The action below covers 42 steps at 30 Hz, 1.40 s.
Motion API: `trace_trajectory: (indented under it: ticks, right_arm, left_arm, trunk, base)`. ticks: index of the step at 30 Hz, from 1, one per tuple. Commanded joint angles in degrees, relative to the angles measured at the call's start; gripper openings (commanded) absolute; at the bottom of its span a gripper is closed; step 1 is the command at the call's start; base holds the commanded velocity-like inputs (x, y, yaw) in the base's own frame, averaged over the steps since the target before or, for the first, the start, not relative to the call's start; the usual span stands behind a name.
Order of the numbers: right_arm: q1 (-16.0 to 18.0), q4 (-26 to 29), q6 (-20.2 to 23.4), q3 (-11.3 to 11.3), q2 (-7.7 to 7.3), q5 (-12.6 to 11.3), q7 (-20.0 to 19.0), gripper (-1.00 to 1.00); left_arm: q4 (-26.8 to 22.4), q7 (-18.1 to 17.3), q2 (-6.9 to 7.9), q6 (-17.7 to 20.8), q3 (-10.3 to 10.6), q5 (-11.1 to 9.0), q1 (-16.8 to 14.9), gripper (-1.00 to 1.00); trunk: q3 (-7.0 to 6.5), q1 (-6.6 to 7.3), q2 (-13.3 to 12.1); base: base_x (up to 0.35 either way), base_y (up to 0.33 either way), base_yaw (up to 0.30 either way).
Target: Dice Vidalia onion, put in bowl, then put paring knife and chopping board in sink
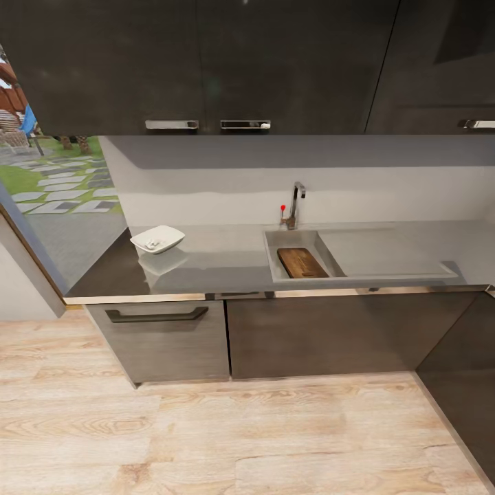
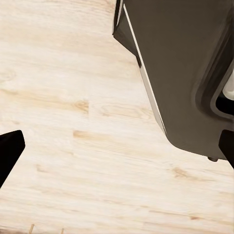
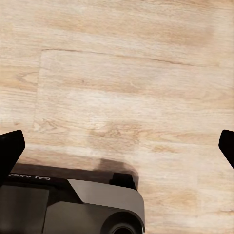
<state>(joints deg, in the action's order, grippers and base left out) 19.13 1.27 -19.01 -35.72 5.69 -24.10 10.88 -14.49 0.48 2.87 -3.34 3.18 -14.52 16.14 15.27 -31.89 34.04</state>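
Observation:
The grey countertop point(image 1: 220, 265) runs across the head view, some way ahead of me. Its light-grey sink point(image 1: 272, 256) holds the dark brown chopping board point(image 1: 302, 262), lying flat in the basin below the chrome tap point(image 1: 296, 201). The white bowl point(image 1: 158, 238) sits on the counter's left end with small pale bits inside, apparently the diced onion point(image 1: 155, 243). The paring knife is hidden or out of view. My left gripper point(image 2: 117, 151) and right gripper point(image 3: 117, 148) hang open over the wooden floor, nothing between their fingers.
Dark wall cabinets point(image 1: 206, 62) hang above the counter, and base cabinets point(image 1: 323, 330) with a drawer handle point(image 1: 157, 315) stand below it. Light wood floor point(image 1: 206, 440) lies between me and the counter. A window point(image 1: 48, 179) is at the left. My dark base point(image 2: 180, 73) shows in the wrist views.

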Motion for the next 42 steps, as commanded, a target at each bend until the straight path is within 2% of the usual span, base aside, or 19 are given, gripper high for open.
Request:
trace_trajectory:
  ticks: [1,42]
  right_arm:
    - [0.0,0.0,-0.2,-0.5,0.02,-0.4,0.2,1.00]
    - [0.0,0.0,-0.2,-0.5,0.02,-0.4,0.2,1.00]
  left_arm:
    - [-0.1,0.1,0.04,-0.1,0.3,-0.5,0.0,1.00]
    - [-0.1,0.1,0.04,-0.1,0.3,-0.5,0.0,1.00]
  trunk:
    - [0.07,-0.02,0.1]
    - [0.07,-0.02,0.1]
  base:
    - [0.000,0.000,0.000]
    - [0.000,0.000,0.000]
